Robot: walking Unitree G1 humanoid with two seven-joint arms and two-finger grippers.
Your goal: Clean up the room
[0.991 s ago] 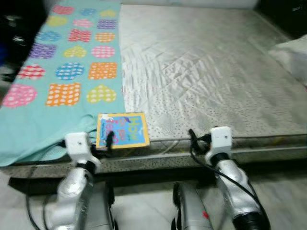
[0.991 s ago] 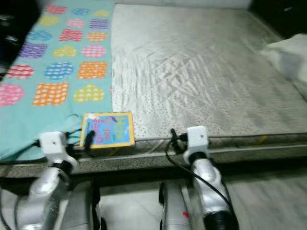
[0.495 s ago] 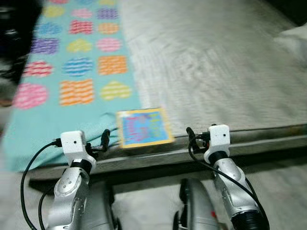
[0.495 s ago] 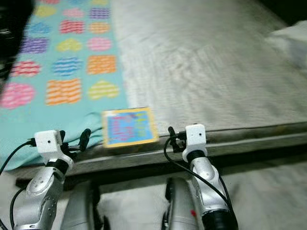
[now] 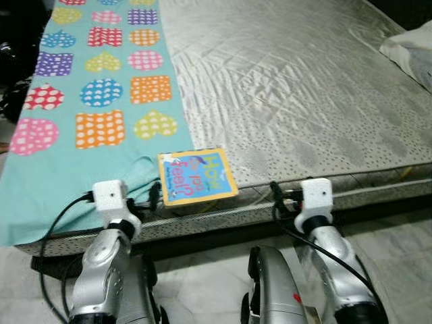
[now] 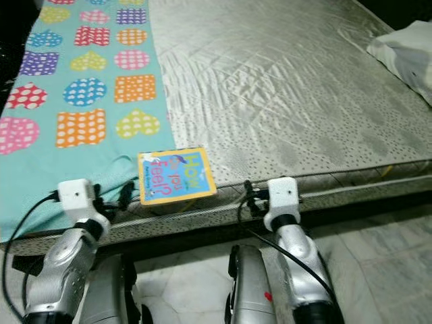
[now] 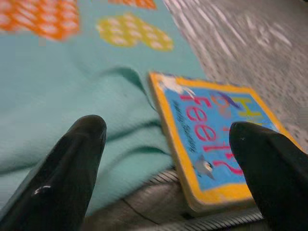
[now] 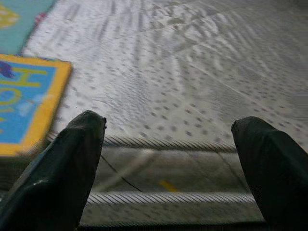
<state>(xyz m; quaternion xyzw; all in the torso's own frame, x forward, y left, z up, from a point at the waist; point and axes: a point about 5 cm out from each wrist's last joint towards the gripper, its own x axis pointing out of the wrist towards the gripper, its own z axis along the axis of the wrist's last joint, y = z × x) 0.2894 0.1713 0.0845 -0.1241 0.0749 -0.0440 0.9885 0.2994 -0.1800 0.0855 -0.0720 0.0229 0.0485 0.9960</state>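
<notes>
A: Where's the book [image 5: 196, 177]?
B: I see it flat at the mattress [image 5: 304, 101] edge, corner on the teal blanket [image 5: 74, 155]. Left gripper [image 7: 168, 159] fingers apart just before it; right gripper [image 8: 168, 159] apart too. Pillow [image 5: 412, 50] far right, marble floor [image 5: 202, 290] below.

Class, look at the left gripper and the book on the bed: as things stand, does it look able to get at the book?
Probably yes. The left gripper is open at the mattress edge beside the book, which lies flat at the edge of the bed against the quilt, with nothing between them.
</notes>
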